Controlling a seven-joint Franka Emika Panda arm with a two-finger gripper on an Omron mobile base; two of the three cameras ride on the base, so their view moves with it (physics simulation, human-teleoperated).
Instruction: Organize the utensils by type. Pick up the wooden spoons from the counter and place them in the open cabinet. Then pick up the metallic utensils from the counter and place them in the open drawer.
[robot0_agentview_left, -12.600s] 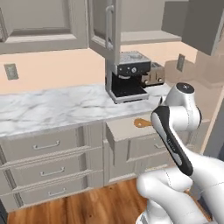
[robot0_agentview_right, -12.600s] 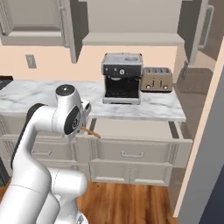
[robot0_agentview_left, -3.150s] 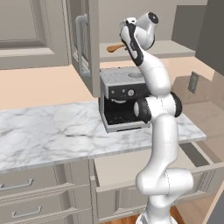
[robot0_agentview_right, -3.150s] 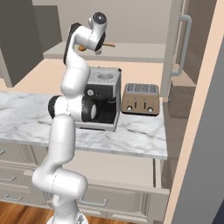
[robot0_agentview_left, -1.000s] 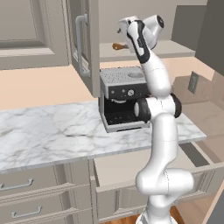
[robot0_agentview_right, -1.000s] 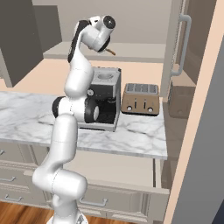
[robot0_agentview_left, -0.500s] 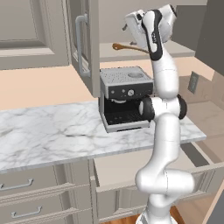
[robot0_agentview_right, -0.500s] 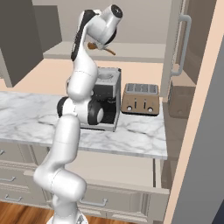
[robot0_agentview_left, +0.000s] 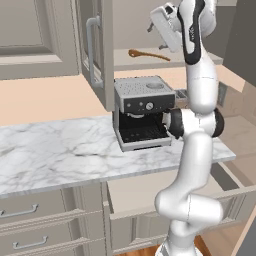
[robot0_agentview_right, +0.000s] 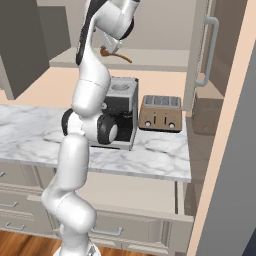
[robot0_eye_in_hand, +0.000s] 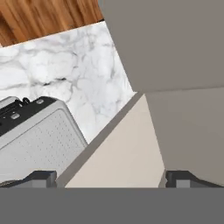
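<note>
jaws: spread wide with nothing in them, gripper (robot0_agentview_left: 156, 26) up by the open cabinet (robot0_agentview_left: 95, 50)
spoon: orange-brown wooden spoon (robot0_agentview_left: 148, 54) lying on the cabinet shelf, just below the jaws
risk: a careless swing could clip the spoon or door edge
room: cabinet tight; open air out over the counter (robot0_agentview_left: 55, 150) and drawer (robot0_agentview_left: 150, 192)

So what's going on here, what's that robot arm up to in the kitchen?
The arm is reaching up at the open cabinet, sorting utensils. An orange-brown wooden spoon lies on the cabinet shelf, and the gripper is open with nothing in it, up beside the shelf. Below, the drawer under the marble counter stands pulled out. A coffee machine and a toaster sit on the counter.
</note>
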